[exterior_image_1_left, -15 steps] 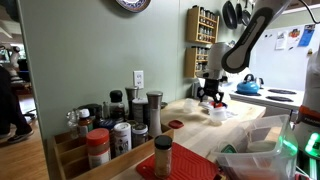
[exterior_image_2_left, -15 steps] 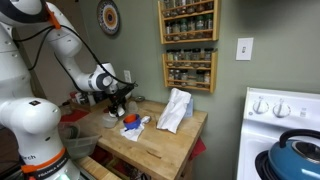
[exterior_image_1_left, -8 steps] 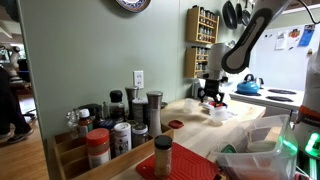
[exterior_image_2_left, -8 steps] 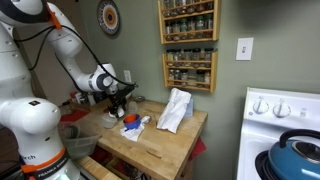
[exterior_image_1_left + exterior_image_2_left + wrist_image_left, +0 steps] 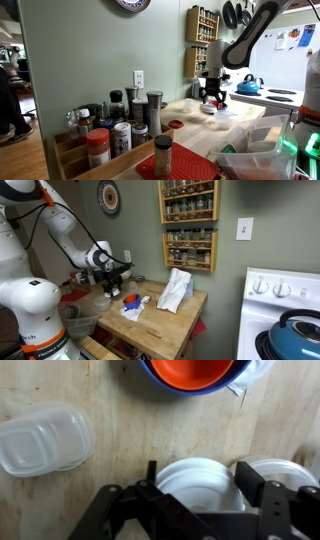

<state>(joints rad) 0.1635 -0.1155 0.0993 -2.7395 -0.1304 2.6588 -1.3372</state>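
Black gripper point(image 5: 198, 480) jaws gripping round white plastic tub point(image 5: 200, 498). Orange bowl point(image 5: 190, 370) nested inside blue bowl point(image 5: 195, 394). Clear rectangular plastic container point(image 5: 42, 442) nearby, contents unclear.

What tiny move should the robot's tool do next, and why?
Probably lower a little and then open. In the wrist view the tool is gripping, with its fingers on either side of the white round dish above the wooden counter. It seems to hold the dish above the counter and has not let go of it yet.
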